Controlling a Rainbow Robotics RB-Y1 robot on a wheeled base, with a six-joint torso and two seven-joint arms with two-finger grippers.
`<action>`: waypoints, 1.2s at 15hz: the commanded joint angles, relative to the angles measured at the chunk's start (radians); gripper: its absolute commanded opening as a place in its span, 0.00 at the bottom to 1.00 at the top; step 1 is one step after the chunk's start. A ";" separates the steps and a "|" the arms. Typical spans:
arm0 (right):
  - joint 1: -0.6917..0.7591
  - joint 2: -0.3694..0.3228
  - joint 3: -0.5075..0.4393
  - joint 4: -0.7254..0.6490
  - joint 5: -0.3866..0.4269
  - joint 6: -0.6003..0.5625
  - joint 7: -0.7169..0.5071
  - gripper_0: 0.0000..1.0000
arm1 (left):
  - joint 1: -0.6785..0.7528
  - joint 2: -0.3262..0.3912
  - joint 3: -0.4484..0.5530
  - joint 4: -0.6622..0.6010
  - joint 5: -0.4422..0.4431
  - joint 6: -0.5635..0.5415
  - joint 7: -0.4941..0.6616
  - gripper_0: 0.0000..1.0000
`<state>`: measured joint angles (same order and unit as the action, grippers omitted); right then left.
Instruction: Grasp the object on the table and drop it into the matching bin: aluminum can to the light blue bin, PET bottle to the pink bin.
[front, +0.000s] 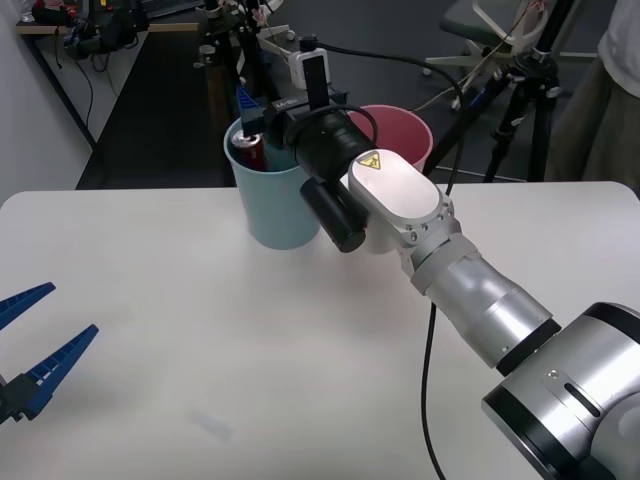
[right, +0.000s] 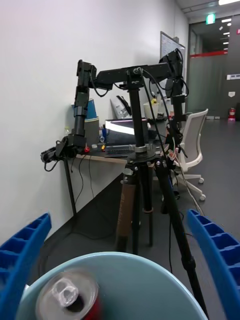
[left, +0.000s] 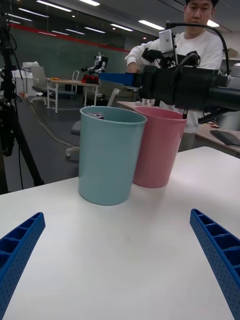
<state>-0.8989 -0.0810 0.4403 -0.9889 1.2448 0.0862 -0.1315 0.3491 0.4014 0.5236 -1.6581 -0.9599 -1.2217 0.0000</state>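
Note:
The red can (front: 250, 149) with its silver top is falling through the mouth of the light blue bin (front: 270, 205), which stands on the white table (front: 200, 350). From the right wrist, the can (right: 67, 300) is inside the bin's rim (right: 140, 262), touching neither finger. My right gripper (front: 255, 122) hovers open just above that rim, its fingers (right: 22, 255) spread wide. The pink bin (front: 402, 128) stands against the blue bin's right side, partly hidden by my right arm. My left gripper (front: 72, 310) rests open over the table's near left, facing both bins (left: 107, 155).
A black tripod (right: 137, 200) stands on the floor just behind the bins. Another tripod (front: 520, 90) and a person (front: 610, 90) are beyond the table's far right edge. Bare tabletop stretches between the left gripper and the bins.

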 joint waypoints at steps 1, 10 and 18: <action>0.002 0.000 0.000 -0.001 -0.001 0.000 0.001 1.00 | 0.000 0.000 0.000 0.000 0.000 0.000 0.000 1.00; 0.141 -0.100 -0.006 -0.271 -0.008 -0.089 -0.004 1.00 | 0.000 0.000 0.000 0.000 0.000 0.000 0.000 1.00; 0.549 -0.361 -0.127 -0.769 -0.044 -0.339 -0.011 1.00 | 0.000 0.000 0.000 0.000 0.000 0.000 0.000 1.00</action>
<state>-0.3894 -0.4139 0.3365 -1.7227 1.2153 -0.2188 -0.1414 0.3491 0.4014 0.5236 -1.6580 -0.9599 -1.2217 0.0000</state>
